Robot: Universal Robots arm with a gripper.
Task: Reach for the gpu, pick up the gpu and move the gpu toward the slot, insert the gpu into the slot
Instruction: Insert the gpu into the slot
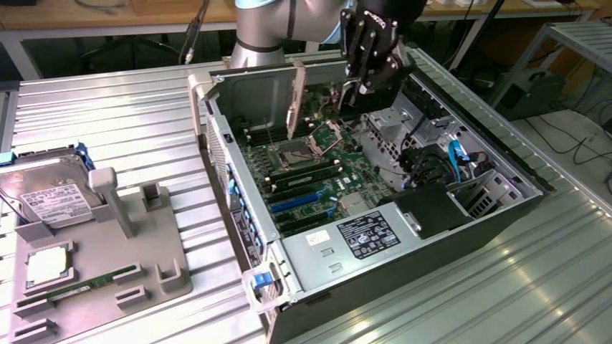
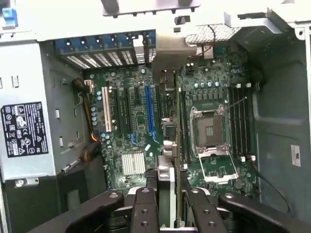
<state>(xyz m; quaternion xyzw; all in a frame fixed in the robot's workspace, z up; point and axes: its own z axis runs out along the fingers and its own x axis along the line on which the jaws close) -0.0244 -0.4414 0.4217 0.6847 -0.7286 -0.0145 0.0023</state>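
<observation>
The gpu [image 1: 298,97] hangs upright over the open computer case, its silvery bracket on the side toward the case's rear wall. My gripper [image 1: 362,82] is shut on the card's other end. In the wrist view the gpu [image 2: 171,121] shows edge-on, running from between my fingers [image 2: 145,204] to its bracket [image 2: 169,56]. The blue slot [image 2: 149,111] lies on the motherboard just beside the card's edge line, between it and a white slot. In the exterior view the slot [image 1: 297,202] sits lower on the board, well below the raised card.
The CPU socket [image 2: 211,128] and black memory strips [image 2: 240,121] lie on the card's other side. The labelled power supply [image 1: 368,235] and cables [image 1: 449,161] crowd the case's near end. A grey fixture [image 1: 115,251] at the exterior view's left carries the hard drive [image 1: 48,201] and a memory stick [image 1: 86,283].
</observation>
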